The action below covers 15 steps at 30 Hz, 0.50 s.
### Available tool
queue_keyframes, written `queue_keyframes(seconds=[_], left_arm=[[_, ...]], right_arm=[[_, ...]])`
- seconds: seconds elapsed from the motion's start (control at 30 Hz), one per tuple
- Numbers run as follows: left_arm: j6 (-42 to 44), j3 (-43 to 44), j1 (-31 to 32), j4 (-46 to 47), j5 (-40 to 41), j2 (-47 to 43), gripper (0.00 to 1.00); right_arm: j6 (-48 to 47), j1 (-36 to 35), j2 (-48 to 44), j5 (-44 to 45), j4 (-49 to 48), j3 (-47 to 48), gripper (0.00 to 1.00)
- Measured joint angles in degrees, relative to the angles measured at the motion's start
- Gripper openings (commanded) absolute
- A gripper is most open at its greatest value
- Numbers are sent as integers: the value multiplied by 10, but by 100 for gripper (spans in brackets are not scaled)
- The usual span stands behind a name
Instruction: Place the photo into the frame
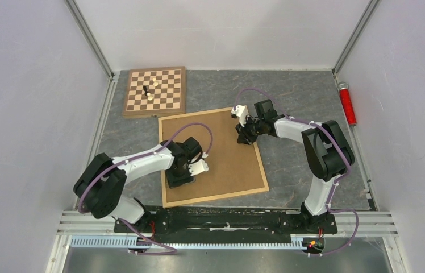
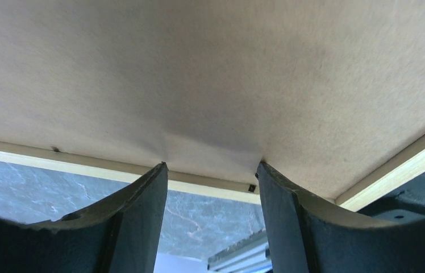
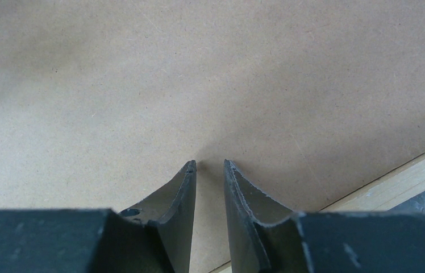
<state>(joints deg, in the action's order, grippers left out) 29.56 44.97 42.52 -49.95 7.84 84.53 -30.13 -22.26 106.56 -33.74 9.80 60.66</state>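
Observation:
The frame (image 1: 216, 197) lies flat mid-table with its light wood border around a brown backing board (image 1: 221, 153). The photo is hidden. My left gripper (image 1: 179, 180) points down onto the board's near-left part. In the left wrist view it (image 2: 212, 168) is open, its tips on the board (image 2: 210, 74) just inside the frame's edge (image 2: 85, 162), with nothing between them. My right gripper (image 1: 244, 137) rests on the board's far-right part. The right wrist view shows it (image 3: 210, 165) with a narrow empty gap, tips at the board (image 3: 199, 74) near the frame's edge (image 3: 403, 176).
A checkered chessboard (image 1: 154, 91) with a few pieces lies at the back left, close to the frame's far corner. A red cylinder (image 1: 346, 103) lies along the right wall. A metal rail (image 1: 227, 219) runs along the near edge by the arm bases.

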Motion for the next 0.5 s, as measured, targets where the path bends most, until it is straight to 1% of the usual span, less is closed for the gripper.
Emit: queue_keyframes(seconds=[0.27,0.5], left_arm=[[-6,-1,-10,78,-25,-41,66],[-6,-1,-77,80,-49,-72,66]], right_arm=[[0,0,0,0,0,0,27],[0,0,0,-1,0,0,27]])
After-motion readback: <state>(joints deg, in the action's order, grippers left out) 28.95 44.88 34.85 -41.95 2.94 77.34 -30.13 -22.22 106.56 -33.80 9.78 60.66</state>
